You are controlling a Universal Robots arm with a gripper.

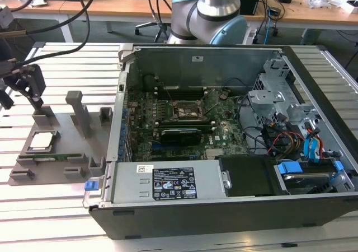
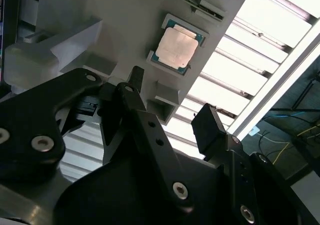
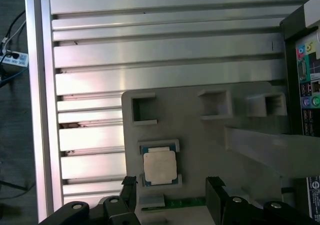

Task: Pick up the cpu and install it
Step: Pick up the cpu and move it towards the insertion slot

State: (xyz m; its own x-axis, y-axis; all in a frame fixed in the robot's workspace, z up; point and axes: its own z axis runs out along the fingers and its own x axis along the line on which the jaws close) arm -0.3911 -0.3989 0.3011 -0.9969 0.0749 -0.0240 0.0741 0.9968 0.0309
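No print can be read. A black label (image 1: 173,186) with white print lies on the power supply (image 1: 210,182), and a small sticker (image 1: 197,60) on the case wall (image 1: 235,67); both are too small to read. The cpu (image 3: 160,166) top bears no legible marking.

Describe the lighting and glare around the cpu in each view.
Exterior view: even light; the cpu reads pale on its grey fixture, while the computer case is dim inside. Second wrist view: the table slats are blown out white, the cpu carries a soft sheen, the open gripper is dark against them. First wrist view: mild streaked glare on the slats, none on the cpu.
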